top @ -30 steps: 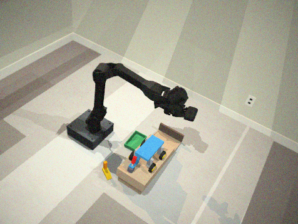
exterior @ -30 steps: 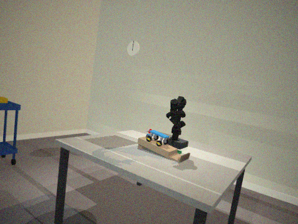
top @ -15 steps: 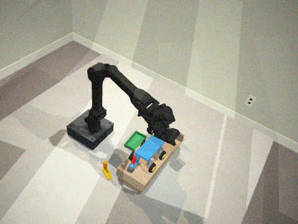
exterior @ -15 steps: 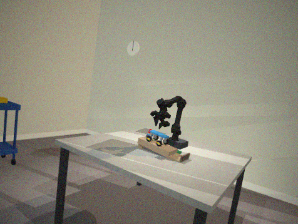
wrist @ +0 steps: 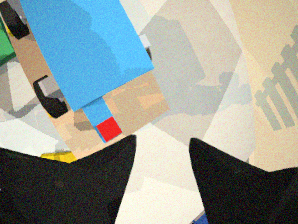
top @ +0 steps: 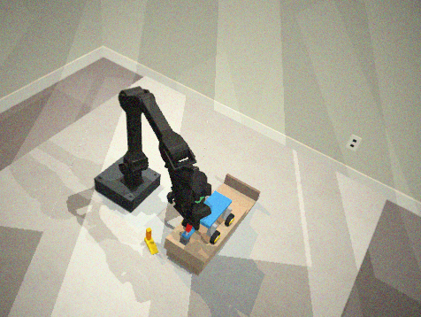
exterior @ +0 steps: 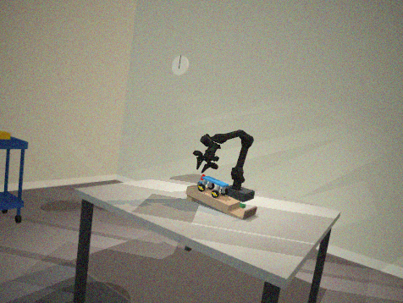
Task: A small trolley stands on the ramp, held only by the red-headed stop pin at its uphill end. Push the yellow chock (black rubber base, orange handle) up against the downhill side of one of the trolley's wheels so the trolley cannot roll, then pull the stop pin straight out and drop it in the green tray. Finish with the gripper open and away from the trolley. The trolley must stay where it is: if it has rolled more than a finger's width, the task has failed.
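The trolley with its blue deck (top: 217, 207) (exterior: 215, 182) (wrist: 95, 50) stands on the wooden ramp (top: 190, 259) (exterior: 220, 204) (wrist: 152, 100). The red-headed stop pin (top: 188, 228) (exterior: 203, 176) (wrist: 109, 129) stands in its blue holder at the trolley's uphill end. The yellow chock (top: 151, 246) (wrist: 57, 156) stands on the table beside the ramp's uphill end, its orange handle up; it is hidden in the exterior view. The green tray (top: 200, 199) (exterior: 242, 206) (wrist: 4, 42) is mostly hidden behind the arm or ramp. My gripper (exterior: 200, 170) (wrist: 163, 142) is open and empty, above the uphill end near the pin.
A raised end board (top: 242, 187) (exterior: 251, 212) closes the ramp's downhill end. The arm's dark base (top: 128, 188) (exterior: 240, 194) stands on the table (exterior: 271, 237) beside the ramp. A blue cart (exterior: 14, 143) stands far off at the left in the exterior view.
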Controlling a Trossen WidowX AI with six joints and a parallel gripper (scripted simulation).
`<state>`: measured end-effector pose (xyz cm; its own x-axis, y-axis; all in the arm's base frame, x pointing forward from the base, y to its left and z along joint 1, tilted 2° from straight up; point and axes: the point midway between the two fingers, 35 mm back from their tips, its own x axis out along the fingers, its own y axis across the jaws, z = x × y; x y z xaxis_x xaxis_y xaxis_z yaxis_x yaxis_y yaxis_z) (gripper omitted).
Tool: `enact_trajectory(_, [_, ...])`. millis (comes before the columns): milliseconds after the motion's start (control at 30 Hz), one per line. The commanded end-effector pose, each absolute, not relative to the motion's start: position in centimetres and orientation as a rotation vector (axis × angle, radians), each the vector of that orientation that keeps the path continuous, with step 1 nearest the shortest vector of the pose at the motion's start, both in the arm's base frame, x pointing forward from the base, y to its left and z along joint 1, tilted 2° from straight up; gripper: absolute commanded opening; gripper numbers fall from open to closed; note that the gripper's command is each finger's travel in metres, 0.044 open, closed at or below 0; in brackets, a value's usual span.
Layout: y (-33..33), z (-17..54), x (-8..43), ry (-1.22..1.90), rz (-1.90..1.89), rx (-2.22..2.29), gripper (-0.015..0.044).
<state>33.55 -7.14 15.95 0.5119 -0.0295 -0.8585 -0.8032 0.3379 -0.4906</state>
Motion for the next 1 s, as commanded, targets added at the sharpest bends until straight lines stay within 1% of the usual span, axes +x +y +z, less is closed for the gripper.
enact_trajectory(0, [-9.2,14.2,30.7,1.033,0.650,-1.114,0.0190])
enact_trajectory(233, [-11.2,10.2,22.0,1.302,0.889,-0.961,0.0190])
enact_trajectory(300, [-11.2,9.7,20.4,1.339,0.938,-0.924,0.0190])
enact_trajectory(467, [-11.2,9.6,20.3,1.343,0.944,-0.919,0.0190])
enact_trajectory(967, [-11.1,5.2,20.3,1.343,0.944,-0.918,0.0190])
